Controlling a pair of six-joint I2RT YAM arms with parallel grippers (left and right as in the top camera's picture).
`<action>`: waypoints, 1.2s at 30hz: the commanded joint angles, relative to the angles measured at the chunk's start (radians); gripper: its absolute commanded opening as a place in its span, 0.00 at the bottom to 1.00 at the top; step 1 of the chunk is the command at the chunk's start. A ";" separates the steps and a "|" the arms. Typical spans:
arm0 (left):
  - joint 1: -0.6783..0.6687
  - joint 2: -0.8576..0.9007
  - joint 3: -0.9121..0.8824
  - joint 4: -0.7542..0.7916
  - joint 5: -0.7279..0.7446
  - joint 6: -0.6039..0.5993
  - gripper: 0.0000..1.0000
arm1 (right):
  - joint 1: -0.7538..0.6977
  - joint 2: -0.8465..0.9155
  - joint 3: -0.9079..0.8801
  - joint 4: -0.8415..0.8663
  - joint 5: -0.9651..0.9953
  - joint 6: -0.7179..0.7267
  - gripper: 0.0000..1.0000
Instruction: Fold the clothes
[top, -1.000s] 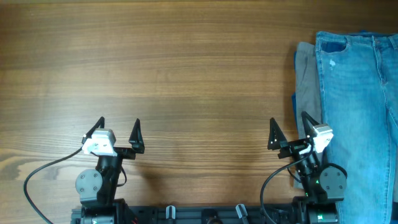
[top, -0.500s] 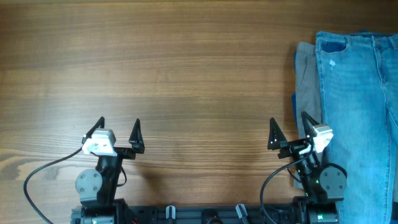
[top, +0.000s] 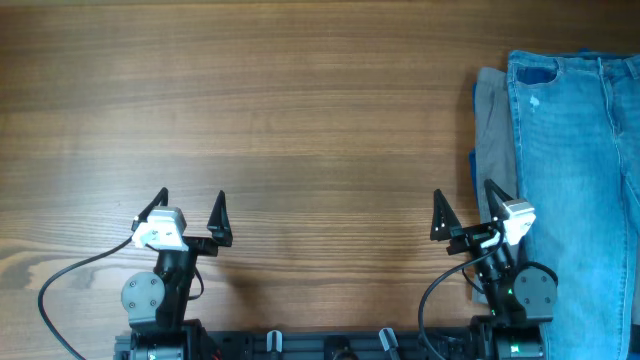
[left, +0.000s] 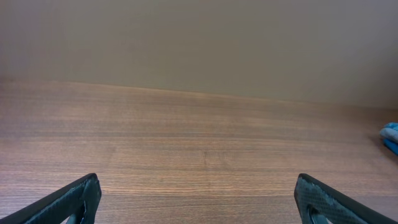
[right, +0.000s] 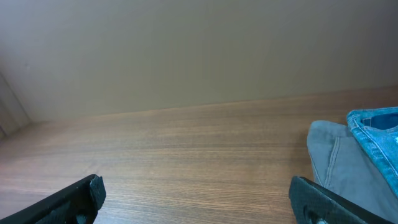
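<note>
We see the jeans (top: 575, 180) at 3 o'clock on the surface (top: 300, 120); the left gripper (top: 190, 198) and right gripper (top: 464, 192) are released, both empty.

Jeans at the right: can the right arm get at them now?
Probably yes: the open right gripper sits close beside the jeans, which lie uncovered on top of the grey trousers.

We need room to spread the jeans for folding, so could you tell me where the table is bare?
The table is bare from its left edge across to the grey trousers, including the stretch between the open left gripper and right gripper. The right side is crowded: the jeans lie over the grey trousers, with the right gripper at that pile's edge.
</note>
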 joint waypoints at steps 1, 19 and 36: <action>-0.005 -0.007 -0.003 -0.005 0.012 -0.013 1.00 | 0.005 0.006 0.000 0.005 0.003 0.011 0.99; -0.005 -0.007 -0.003 -0.005 0.012 -0.013 1.00 | 0.005 0.006 0.000 0.005 0.003 0.011 1.00; -0.005 -0.007 -0.003 0.024 -0.027 0.039 1.00 | 0.005 0.006 0.000 0.005 0.003 0.051 1.00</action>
